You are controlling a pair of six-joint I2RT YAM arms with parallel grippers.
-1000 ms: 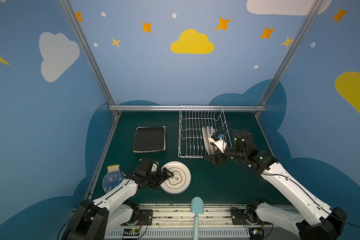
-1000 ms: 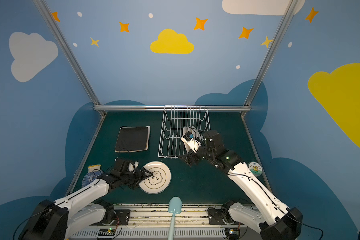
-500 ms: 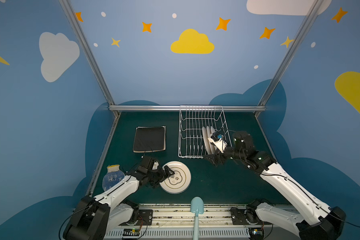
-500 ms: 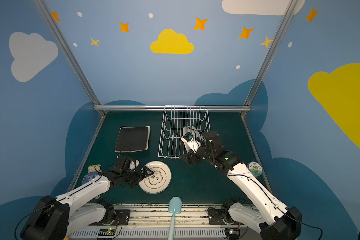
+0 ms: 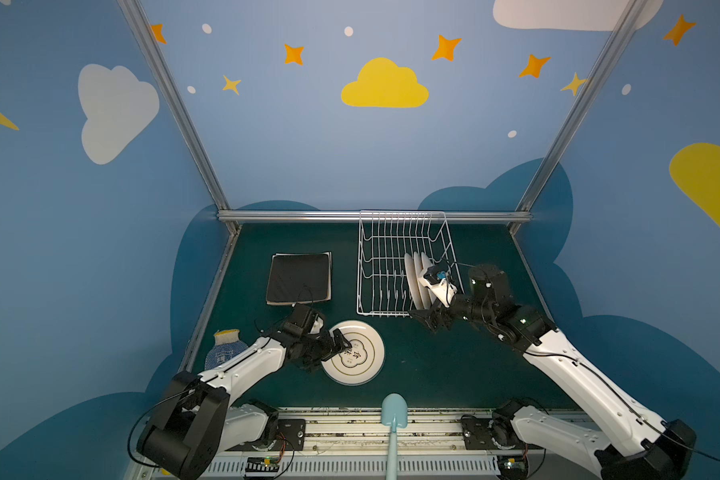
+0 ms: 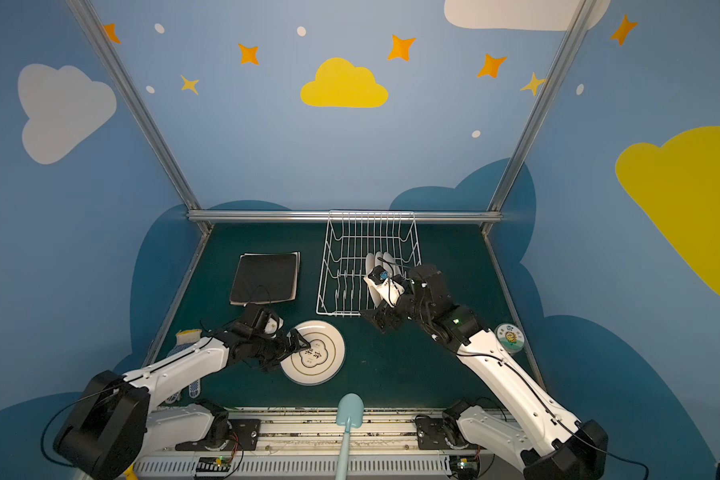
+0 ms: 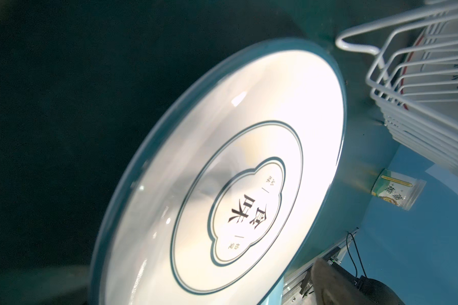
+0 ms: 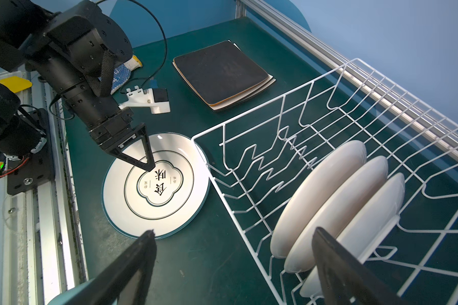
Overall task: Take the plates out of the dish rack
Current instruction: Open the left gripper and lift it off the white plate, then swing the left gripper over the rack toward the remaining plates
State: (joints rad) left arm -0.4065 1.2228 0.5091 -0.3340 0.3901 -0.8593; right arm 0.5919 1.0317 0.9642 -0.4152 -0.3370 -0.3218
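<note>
The white wire dish rack (image 5: 402,212) (image 6: 371,214) (image 8: 283,96) stands at the back right of the table. Three round white plates (image 5: 416,278) (image 6: 381,266) (image 8: 336,195) stand on edge in it. Another round plate (image 5: 362,365) (image 6: 321,370) (image 7: 222,132) (image 8: 156,211), teal-rimmed with black characters, lies flat in front. My left gripper (image 5: 336,356) (image 6: 295,356) is open at that plate's left edge, with one fingertip (image 8: 150,169) over its middle. My right gripper (image 5: 431,322) (image 6: 381,320) (image 8: 233,231) hangs open and holds nothing at the rack's front right corner, next to the standing plates.
A black square plate (image 5: 300,276) (image 6: 265,276) (image 8: 222,71) tops a stack left of the rack. A blue-and-white glove (image 5: 225,349) (image 6: 186,336) lies at the left edge. A light blue scoop (image 5: 393,411) sits at the front and a small labelled tub (image 6: 510,337) at the right.
My left gripper's jaws have spread a little wider over the flat plate, which has stayed in place. The right arm has barely moved.
</note>
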